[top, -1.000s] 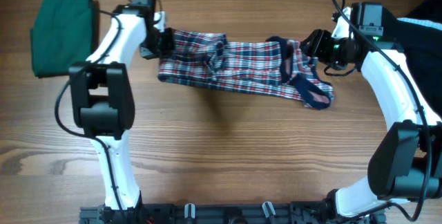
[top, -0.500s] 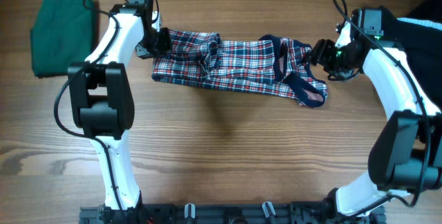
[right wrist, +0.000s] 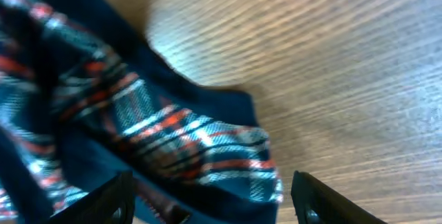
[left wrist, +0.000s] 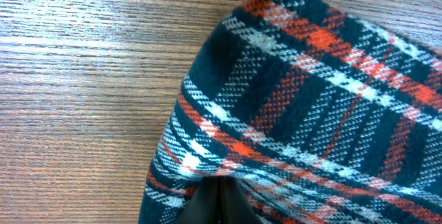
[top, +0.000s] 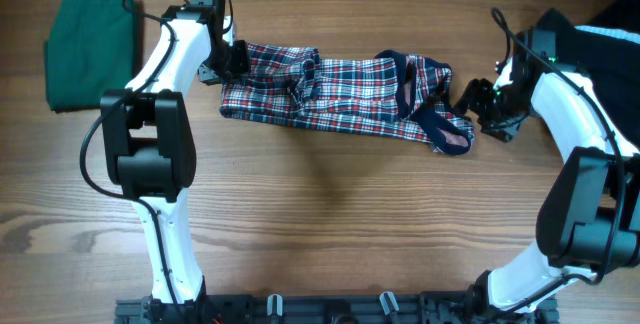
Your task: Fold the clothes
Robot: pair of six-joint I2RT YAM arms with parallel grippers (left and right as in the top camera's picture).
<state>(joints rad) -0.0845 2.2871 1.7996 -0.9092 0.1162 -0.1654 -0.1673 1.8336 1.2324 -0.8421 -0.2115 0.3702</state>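
Beside plaid dress (top: pixel 340 99): green garment (top: pixel 90 49) left, black garment (top: pixel 622 54) right

Open: bare table (top: pixel 340 219) across lower centre, between the two arm columns.
Obstacles: plaid dress (top: pixel 340 99) strung across upper centre; green garment (top: pixel 90 49) upper left; black garment (top: pixel 622 54) upper right; left arm (top: pixel 145 149) and right arm (top: pixel 580 124) flanking.

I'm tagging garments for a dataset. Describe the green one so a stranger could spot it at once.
On the wooden table, look to the far left corner in the overhead view, beyond the left gripper. There lies the dark-green garment, a neat rectangle. Unlike the plaid dress stretched across the middle and the black cloth at the right edge, it is plain green.
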